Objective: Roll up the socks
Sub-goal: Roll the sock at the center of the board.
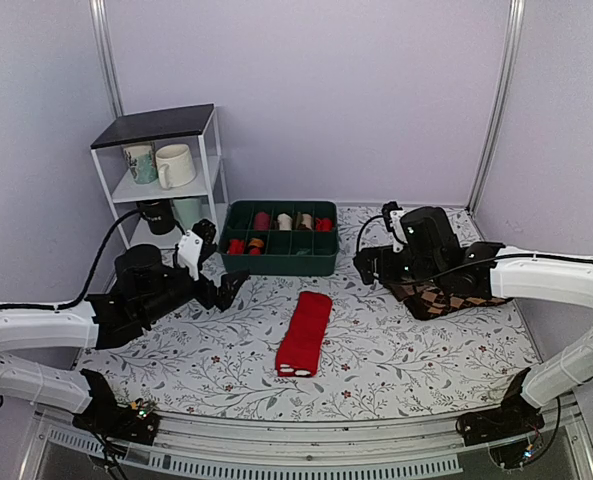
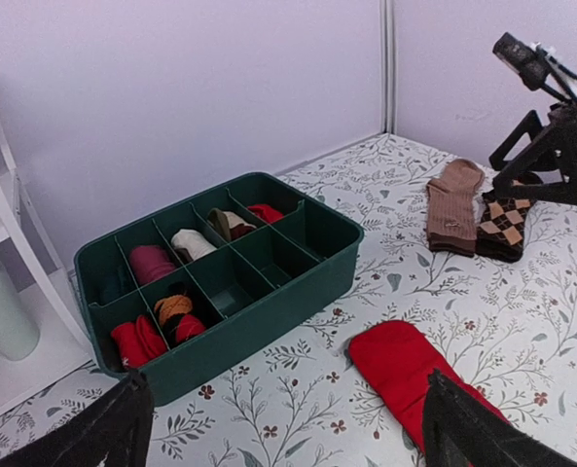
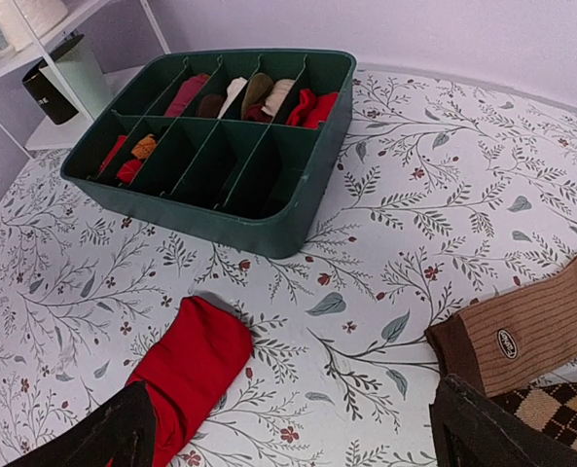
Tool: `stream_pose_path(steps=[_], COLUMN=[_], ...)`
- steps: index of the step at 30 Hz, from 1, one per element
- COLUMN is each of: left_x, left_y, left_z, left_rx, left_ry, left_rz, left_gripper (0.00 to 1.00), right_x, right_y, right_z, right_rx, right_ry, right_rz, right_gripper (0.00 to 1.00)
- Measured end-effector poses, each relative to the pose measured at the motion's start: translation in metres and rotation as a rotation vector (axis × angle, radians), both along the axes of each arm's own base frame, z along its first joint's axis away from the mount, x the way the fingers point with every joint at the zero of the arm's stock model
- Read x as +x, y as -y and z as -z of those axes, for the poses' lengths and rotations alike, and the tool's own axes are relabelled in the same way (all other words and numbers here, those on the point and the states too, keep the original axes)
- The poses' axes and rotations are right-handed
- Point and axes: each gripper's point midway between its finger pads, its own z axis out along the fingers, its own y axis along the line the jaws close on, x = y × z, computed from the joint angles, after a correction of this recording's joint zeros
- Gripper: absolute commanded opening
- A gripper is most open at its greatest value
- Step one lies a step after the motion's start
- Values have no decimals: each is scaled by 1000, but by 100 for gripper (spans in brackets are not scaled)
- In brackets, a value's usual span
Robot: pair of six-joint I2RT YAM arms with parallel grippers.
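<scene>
The red socks (image 1: 304, 333) lie flat as one long strip in the middle of the flowered table, one end toward the arms' bases. They also show in the left wrist view as the red socks (image 2: 405, 365) and in the right wrist view as the red socks (image 3: 186, 375). My left gripper (image 1: 221, 265) hovers open to the left of the strip's far end, its jaws wide with nothing between them (image 2: 283, 428). To the right of the socks and above the table, my right gripper (image 1: 373, 245) is open and empty as well (image 3: 288, 428).
A green divided tray (image 1: 281, 262) with several rolled socks stands behind the red strip. A tan sock (image 3: 522, 336) and a brown argyle sock (image 1: 441, 298) lie under the right arm. A white shelf (image 1: 166, 125) with mugs (image 1: 174, 165) stands back left.
</scene>
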Motion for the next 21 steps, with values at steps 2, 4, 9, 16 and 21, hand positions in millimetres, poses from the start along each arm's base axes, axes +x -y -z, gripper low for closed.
stream_pose_path(steps=[2, 4, 9, 16, 21], left_x=[-1, -5, -17, -47, -72], left_y=[0, -1, 2, 19, 28], left_z=[1, 3, 2, 32, 55], left_rx=[0, -1, -20, -23, -41], left_ry=[-2, -2, 3, -60, -128], left_rz=[6, 17, 80, 267, 398], left_gripper=[99, 99, 99, 99, 97], right_x=[-2, -7, -27, -83, -140], right_y=[0, 1, -5, -28, -64], right_z=[3, 7, 13, 65, 108], right_rx=[-2, -1, 27, 84, 54], right_ry=[-7, -16, -23, -72, -121], right_rz=[-5, -24, -144, -415, -650], right_gripper=[100, 100, 100, 94, 91])
